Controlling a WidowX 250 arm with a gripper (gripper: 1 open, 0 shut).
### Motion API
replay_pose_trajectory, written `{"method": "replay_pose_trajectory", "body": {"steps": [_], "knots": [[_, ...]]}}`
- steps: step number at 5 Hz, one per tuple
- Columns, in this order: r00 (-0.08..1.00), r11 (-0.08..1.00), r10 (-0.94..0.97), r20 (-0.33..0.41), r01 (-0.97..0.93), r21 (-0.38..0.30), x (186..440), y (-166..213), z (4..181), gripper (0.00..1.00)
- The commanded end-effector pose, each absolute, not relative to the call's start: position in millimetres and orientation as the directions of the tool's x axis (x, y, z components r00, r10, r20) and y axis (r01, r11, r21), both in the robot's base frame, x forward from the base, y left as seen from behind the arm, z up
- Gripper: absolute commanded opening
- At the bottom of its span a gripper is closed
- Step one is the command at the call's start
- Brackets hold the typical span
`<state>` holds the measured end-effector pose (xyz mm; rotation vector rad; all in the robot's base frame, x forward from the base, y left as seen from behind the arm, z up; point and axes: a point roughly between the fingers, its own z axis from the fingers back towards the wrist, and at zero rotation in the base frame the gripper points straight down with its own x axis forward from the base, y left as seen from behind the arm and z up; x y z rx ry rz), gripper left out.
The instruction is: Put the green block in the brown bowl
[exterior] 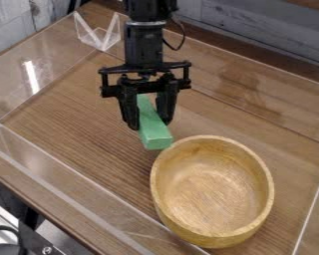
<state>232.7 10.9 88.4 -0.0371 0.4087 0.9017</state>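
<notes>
We see the gripper pointing steeply down with its dark fingers clamped on the green block. The block is a small, flat, elongated bar, plain bright green and matte. It hangs tilted from the fingers, its lower end near the far-left rim of the brown bowl. The bowl is large, round, light wood with thick walls and visible grain, resting on the wood-grain table.

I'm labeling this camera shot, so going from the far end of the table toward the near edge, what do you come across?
Clear plastic piece at the far end → hand → green block held in it → brown bowl nearest the front edge.
</notes>
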Motion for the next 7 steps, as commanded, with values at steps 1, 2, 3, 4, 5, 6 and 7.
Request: {"method": "replay_pose_trajectory", "body": {"steps": [1,2,3,4,5,6,7], "knots": [[0.617,0.674,0.713,-0.332,-0.734,0.081,232,7,109.4,0.0],[0.666,0.724,0.66,-0.348,-0.687,0.058,225,4,118.1,0.0],[0.719,0.776,0.595,-0.36,-0.63,0.027,219,3,128.6,0.0],[0.739,0.785,0.572,-0.356,-0.619,-0.024,226,14,152.2,0.0],[0.762,0.789,0.554,-0.334,-0.609,-0.081,239,34,190.5,0.0],[0.789,0.8,0.54,-0.293,-0.59,-0.114,256,65,199.0,0.0],[0.813,0.814,0.524,-0.253,-0.566,-0.131,269,85,192.4,0.0]]}}
